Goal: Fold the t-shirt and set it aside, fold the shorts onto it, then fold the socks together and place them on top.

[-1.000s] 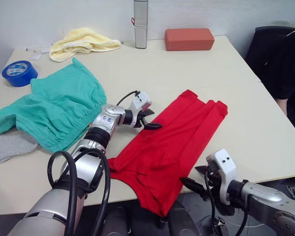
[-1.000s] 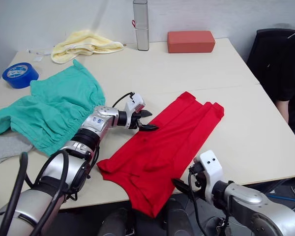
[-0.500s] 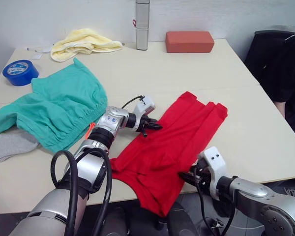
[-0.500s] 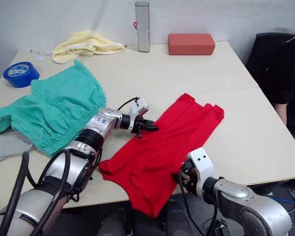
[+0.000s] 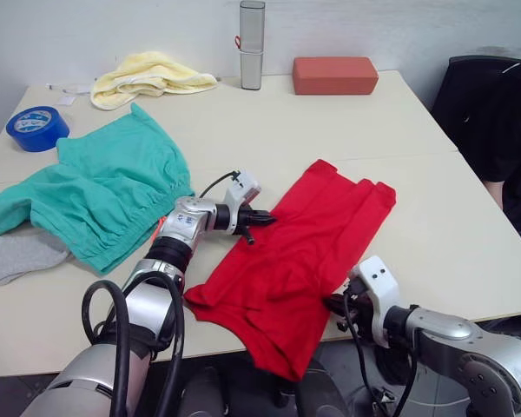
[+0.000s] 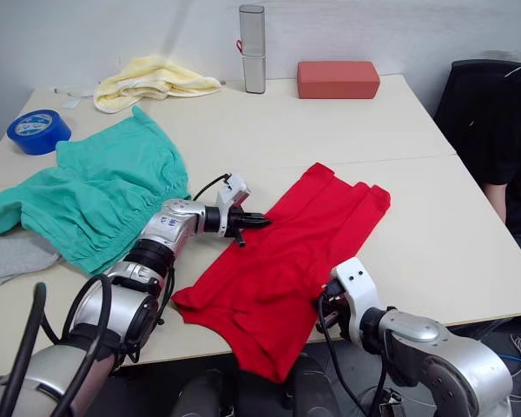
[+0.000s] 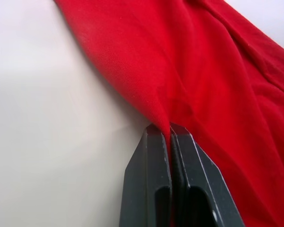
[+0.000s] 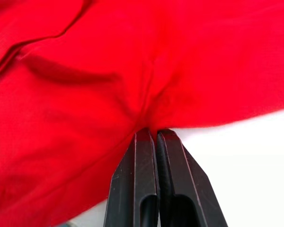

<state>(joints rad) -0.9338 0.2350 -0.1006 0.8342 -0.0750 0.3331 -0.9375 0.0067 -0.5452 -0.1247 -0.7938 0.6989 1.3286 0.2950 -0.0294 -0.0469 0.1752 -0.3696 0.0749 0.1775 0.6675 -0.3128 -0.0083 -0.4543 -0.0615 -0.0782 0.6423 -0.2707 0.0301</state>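
Beige table [image 5: 434, 217] carries the t-shirt [image 5: 304, 252], long axis running 1 to 7 o'clock, left gripper [image 5: 259, 218] clamped on its 10 o'clock edge, right gripper [image 5: 339, 306] clamped on its 4 o'clock edge, the right one nearer.

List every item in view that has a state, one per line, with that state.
t-shirt: folded lengthwise, near end hanging over the table edge, pinched at both sides.
shorts: rumpled, unfolded.
socks: lying loose, partly under the shorts.
left pincer: shut on t-shirt.
right pincer: shut on t-shirt.
yellow cloth: crumpled.
tape roll: lying flat.
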